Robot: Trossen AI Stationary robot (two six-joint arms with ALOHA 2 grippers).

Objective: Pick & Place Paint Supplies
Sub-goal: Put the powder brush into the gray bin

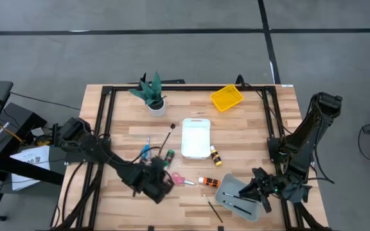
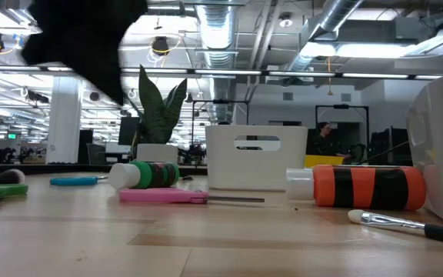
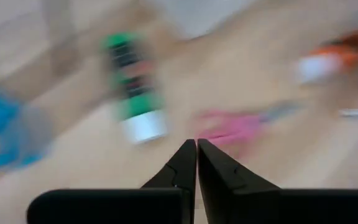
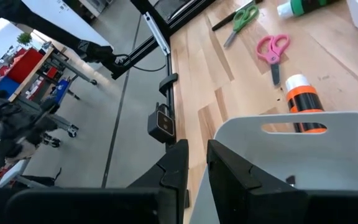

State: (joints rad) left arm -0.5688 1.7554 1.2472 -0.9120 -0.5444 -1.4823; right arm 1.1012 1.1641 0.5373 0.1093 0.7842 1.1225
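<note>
So the wooden desk (image 1: 249, 122) has the white tray (image 1: 196, 136) sitting pretty much in the middle, and I'll place everything off that. The grey tray (image 1: 238, 197) is well off toward the front right of the white one, and it already has a couple of dark brushes lying in it.

The loose paint supplies are all clustered around the white tray's front and left. Pink scissors (image 1: 177, 179) lie in front of its left corner, with the green paint bottle (image 1: 169, 155) just off that same corner. The orange bottle (image 1: 209, 182) is in front of the tray, and the yellow bottle (image 1: 216, 155) lies by its front right corner. One brush (image 1: 212, 208) sits further out front, another one (image 1: 167, 137) to the tray's left.

Handling guess: the scissors are light and stiff but lie very flat, so I'd pinch across the blades near the pivot rather than the loops. The bottles look smooth and round and will probably roll, so grab mid-body across the label.

The left pincer (image 3: 196, 145) hangs above the desk in front of the white tray's left corner, right by the pink scissors (image 3: 235, 124) and green bottle (image 3: 132, 84). Its tips are pressed together with nothing between them. The right pincer (image 4: 194, 152) is well above the grey tray's (image 4: 278, 155) back part, open only narrowly and holding nothing.
</note>
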